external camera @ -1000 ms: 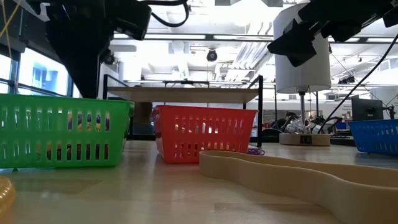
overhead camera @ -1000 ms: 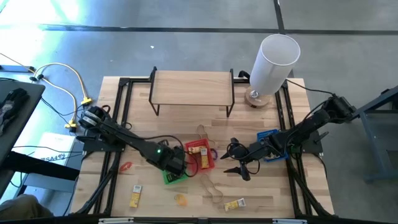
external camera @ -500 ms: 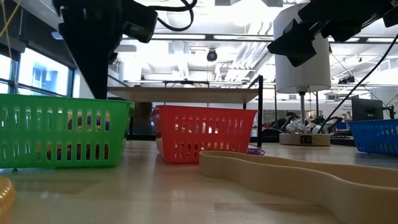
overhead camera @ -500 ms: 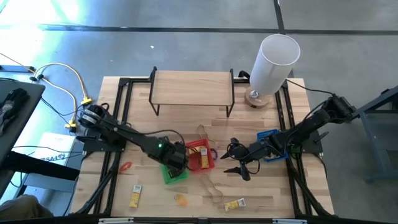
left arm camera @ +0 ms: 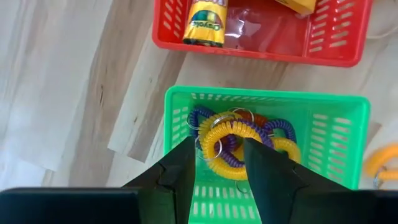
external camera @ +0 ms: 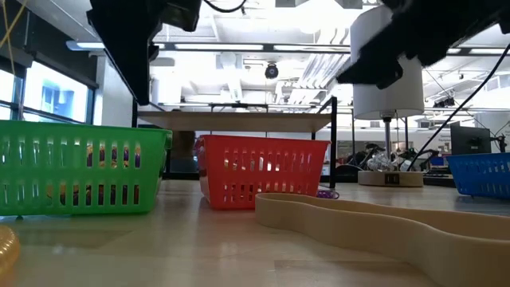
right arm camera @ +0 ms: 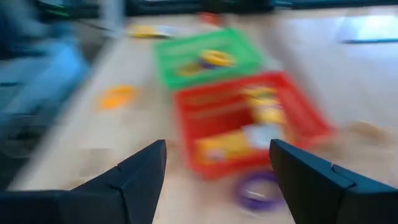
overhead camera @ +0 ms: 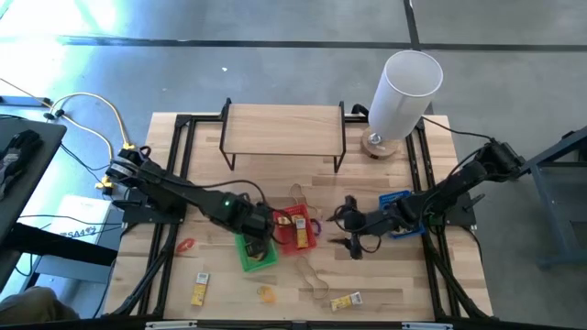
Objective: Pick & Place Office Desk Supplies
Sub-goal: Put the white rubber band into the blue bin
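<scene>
Now my left gripper point(left arm camera: 216, 180) hangs over the green basket point(left arm camera: 345, 118), fingers a little apart and holding nothing. Yellow and purple coil rings point(left arm camera: 233, 140) lie in that basket. Just past it, the red basket point(left arm camera: 261, 53) holds yellow packets point(left arm camera: 205, 22). My right gripper point(right arm camera: 217, 180) is wide and empty, near a purple ring point(right arm camera: 258, 188) on the table point(overhead camera: 404, 284). A blue basket point(overhead camera: 396, 200) sits behind it.

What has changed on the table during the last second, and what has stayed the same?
The left end effector lifted from the green basket toward the table's far side, open and empty; the coiled rings lie inside. The right end effector turned toward the red basket. Baskets, packets and white cylinder stayed put.
</scene>
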`<act>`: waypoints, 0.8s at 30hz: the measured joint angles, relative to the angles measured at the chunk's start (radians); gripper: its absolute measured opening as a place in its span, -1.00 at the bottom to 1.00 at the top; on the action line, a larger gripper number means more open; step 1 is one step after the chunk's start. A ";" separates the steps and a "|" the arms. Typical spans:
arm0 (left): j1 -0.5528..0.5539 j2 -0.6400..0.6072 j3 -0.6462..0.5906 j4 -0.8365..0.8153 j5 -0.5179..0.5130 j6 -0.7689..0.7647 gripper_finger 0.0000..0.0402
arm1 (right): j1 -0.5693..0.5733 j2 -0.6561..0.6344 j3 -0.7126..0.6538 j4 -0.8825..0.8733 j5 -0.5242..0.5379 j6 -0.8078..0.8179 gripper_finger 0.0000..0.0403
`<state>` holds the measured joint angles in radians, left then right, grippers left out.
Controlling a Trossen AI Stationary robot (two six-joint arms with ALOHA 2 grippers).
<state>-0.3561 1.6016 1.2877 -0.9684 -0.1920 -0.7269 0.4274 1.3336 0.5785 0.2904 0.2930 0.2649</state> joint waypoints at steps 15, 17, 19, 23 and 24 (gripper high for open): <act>0.000 0.000 0.000 0.013 -0.106 0.076 -0.35 | -0.194 0.000 0.000 -0.264 0.160 0.362 0.36; 0.000 0.000 0.000 0.014 -0.128 0.077 -0.35 | -0.217 0.000 0.000 -0.257 0.141 0.347 0.36; 0.000 0.000 0.000 0.014 -0.133 0.077 -0.35 | -0.236 0.000 0.000 -0.252 0.126 0.337 0.36; 0.000 0.000 0.000 0.014 -0.138 0.077 -0.35 | -0.266 0.011 0.000 -0.239 0.091 0.328 0.35; 0.000 0.000 0.000 0.015 -0.140 0.077 -0.35 | -0.273 0.027 0.000 -0.218 0.083 0.316 0.34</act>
<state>-0.3561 1.6016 1.2877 -0.9538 -0.3325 -0.6502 0.1541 1.3601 0.5787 0.0726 0.3755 0.5806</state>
